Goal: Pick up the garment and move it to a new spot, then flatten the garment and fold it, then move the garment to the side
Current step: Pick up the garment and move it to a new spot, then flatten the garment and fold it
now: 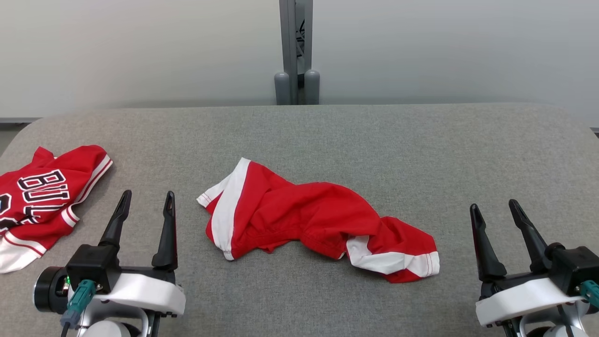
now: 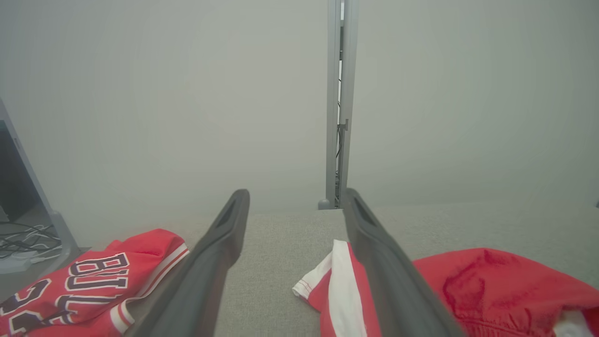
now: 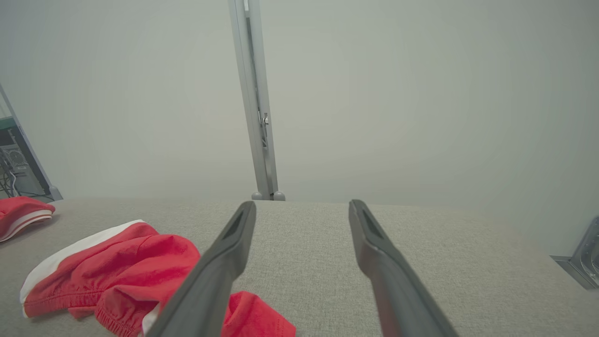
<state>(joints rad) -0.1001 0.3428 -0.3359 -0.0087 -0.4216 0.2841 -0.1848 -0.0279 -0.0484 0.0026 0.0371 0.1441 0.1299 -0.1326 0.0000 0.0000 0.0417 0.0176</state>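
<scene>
Head view: garment (image 1: 309,220) btwn left fingers (image 1: 166,229) & right fingers (image 1: 484,248), touching neither.

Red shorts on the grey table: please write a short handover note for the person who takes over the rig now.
Left gripper: open, empty, left of the red shorts.
Right gripper: open, empty, right of them.
Shorts: crumpled at the middle of the table, touched by neither gripper.
Red Bulls jersey: at the table's left edge.
Done: no step visible yet.
Left: pick up, move, flatten, fold, set aside.

Left gripper (image 1: 146,202) jaws spread, right gripper (image 1: 495,209) likewise
</scene>
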